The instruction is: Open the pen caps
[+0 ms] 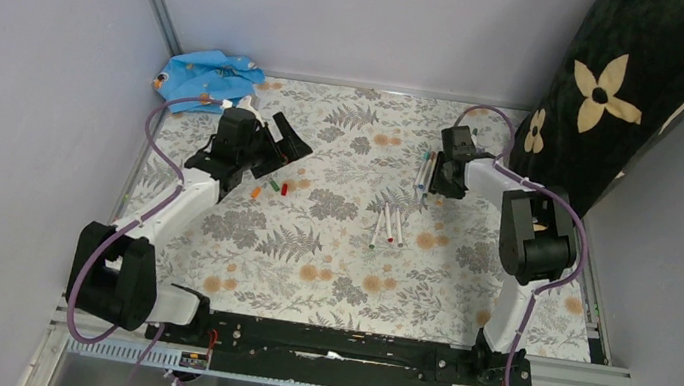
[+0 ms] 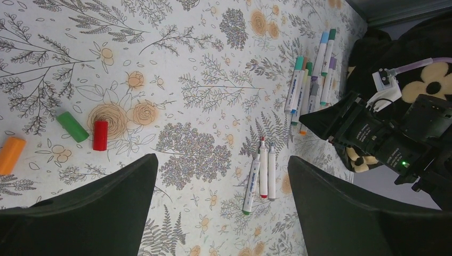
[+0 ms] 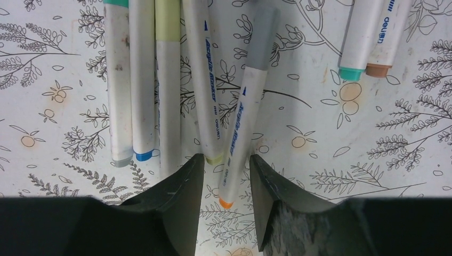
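While the left hand (image 2: pixel 222 160) gapes wide above the tablecloth (image 2: pixel 202 64), the right hand (image 3: pixel 226 160) loosely straddles a grey-capped pen (image 3: pixel 242 122).

Grey-capped pen (image 3: pixel 242 117): barrel reads "Acrylic Marker". Neighbouring pen (image 3: pixel 208 80): same wording, plus "deli". "deli" also on brown-tipped pen (image 3: pixel 386 42).

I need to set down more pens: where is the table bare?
Bare: the middle between the loose caps and the three pens, and the near strip before the base rail. Crowded: the pen cluster at the right gripper.
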`<state>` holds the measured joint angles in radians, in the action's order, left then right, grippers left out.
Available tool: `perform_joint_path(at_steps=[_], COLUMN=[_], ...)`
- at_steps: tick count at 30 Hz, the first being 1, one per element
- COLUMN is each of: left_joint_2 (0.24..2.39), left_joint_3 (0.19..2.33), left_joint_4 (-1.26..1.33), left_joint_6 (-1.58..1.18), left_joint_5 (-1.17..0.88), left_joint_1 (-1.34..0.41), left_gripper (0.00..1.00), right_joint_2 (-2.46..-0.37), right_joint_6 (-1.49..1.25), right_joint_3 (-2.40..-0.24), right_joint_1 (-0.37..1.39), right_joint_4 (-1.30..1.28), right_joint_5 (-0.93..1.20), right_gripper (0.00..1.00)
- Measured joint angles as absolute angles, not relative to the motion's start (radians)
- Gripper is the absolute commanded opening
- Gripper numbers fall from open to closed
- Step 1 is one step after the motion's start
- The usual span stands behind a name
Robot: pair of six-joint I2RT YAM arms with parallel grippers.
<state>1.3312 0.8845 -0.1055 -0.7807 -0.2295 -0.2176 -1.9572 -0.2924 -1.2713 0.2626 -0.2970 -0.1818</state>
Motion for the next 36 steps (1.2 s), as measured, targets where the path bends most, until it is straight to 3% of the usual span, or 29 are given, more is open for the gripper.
perform_joint_path(at_steps=[7,12,20,27,36], left_joint_2=[1.331,1.348,1.372,1.377,1.293], left_joint_3=[0.884,0.884,0.834,0.759,0.758], left_joint_4=[-0.104,-0.055,0.121,0.205,0.171], left_joint_6=[-0.783,-0.785,-0.837,-0.885,-0.88], left_joint_5=[-0.231,-0.279,-0.391,-0.446,-0.368], left_joint_1=[-0.222,-0.222,-0.223,-0.222,-0.222], left_gripper=[0.99,0.99,0.99,0.97,0.97], right_joint_2=[-1.957,-1.957,-1.945,-1.921,-1.89], right_joint_6=[-0.292,-0.29,-0.289,-0.288,-0.288], right_joint_3=[-1.27,-1.266,-1.239,-1.201,-1.164], right_joint_1=[0.249,0.235,0.22,0.218,0.215], right_joint_4=[-0.293,-0.283,-0.244,-0.212,-0.214], right_joint_5=[-0.163,-0.153,-0.133,-0.129,-0.118], right_gripper=[0.37,0.2,0.01,0.0,0.0])
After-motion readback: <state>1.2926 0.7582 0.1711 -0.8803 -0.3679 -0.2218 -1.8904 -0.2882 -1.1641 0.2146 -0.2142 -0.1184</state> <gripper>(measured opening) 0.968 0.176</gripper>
